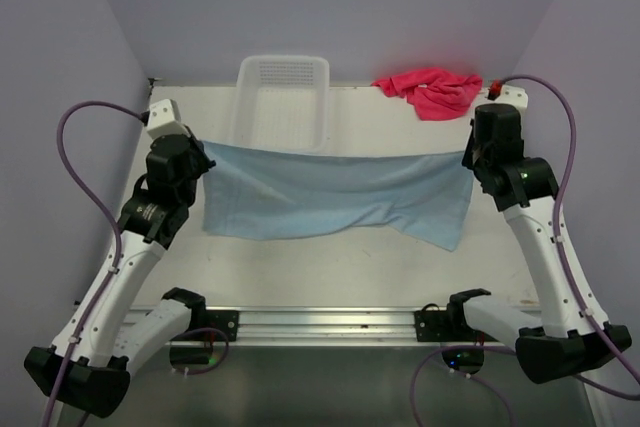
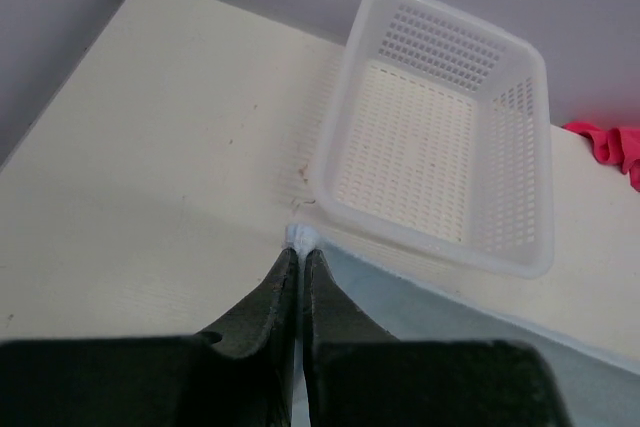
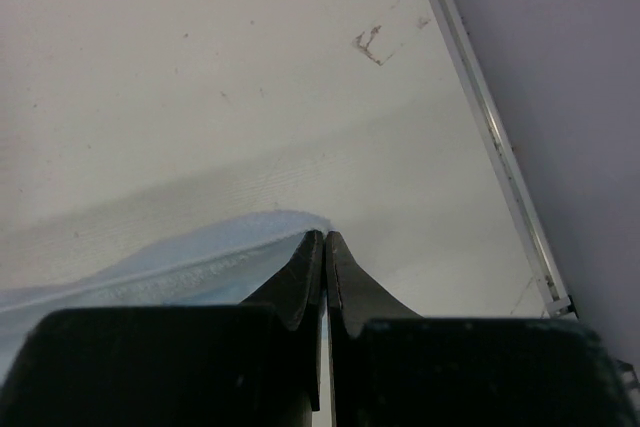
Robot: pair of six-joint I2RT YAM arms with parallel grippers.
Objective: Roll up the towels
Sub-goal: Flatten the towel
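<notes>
Blue towel [image 1: 330, 197] stretched wide, left gripper [image 2: 301, 250] reaching forward, pinching one corner, right gripper [image 3: 325, 238] pinching the opposite

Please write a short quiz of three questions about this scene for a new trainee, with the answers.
1. True or false: the left gripper and the right gripper are each shut on a corner of the blue towel.
2. Fill in: the white basket holds ____.
3. Where does the pink towel lie? A) in the basket B) at the far right corner of the table C) under the blue towel
Key: 1 true; 2 nothing; 3 B.
</notes>
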